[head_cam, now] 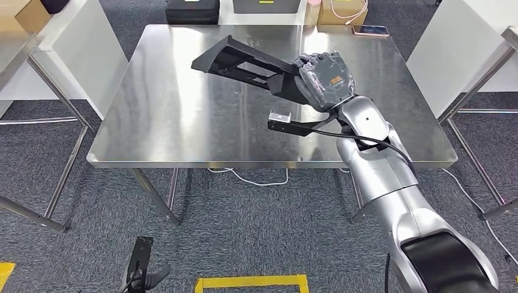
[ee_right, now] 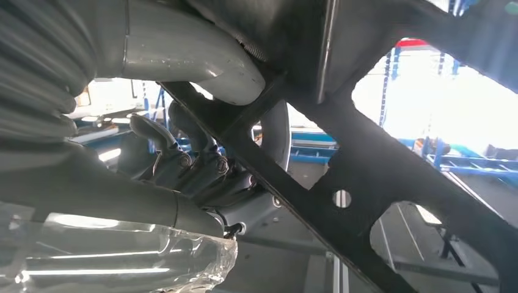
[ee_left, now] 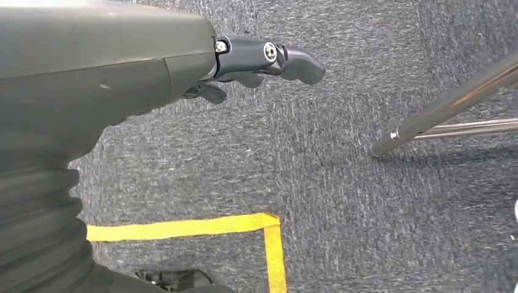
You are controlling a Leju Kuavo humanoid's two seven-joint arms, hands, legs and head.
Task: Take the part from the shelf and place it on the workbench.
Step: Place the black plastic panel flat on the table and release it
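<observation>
A long black plastic part [head_cam: 244, 61] with cut-outs hangs tilted above the steel workbench [head_cam: 165, 116]. My right hand [head_cam: 325, 80] grips its near end, fingers wrapped round it. Up close in the right wrist view, the part [ee_right: 379, 171] crosses the picture as a black frame with a small round hole, and the right hand [ee_right: 201, 165] has its thumb and dark fingers closed on it. My left hand [ee_left: 244, 64] hangs low over grey carpet, fingers slightly bent, holding nothing.
A phone [head_cam: 370, 30] lies at the workbench's far right edge. Black cases [head_cam: 192, 11] and a cardboard box [head_cam: 342, 12] stand behind the bench. White tables flank it on both sides. Yellow tape [head_cam: 250, 282] marks the floor near my feet.
</observation>
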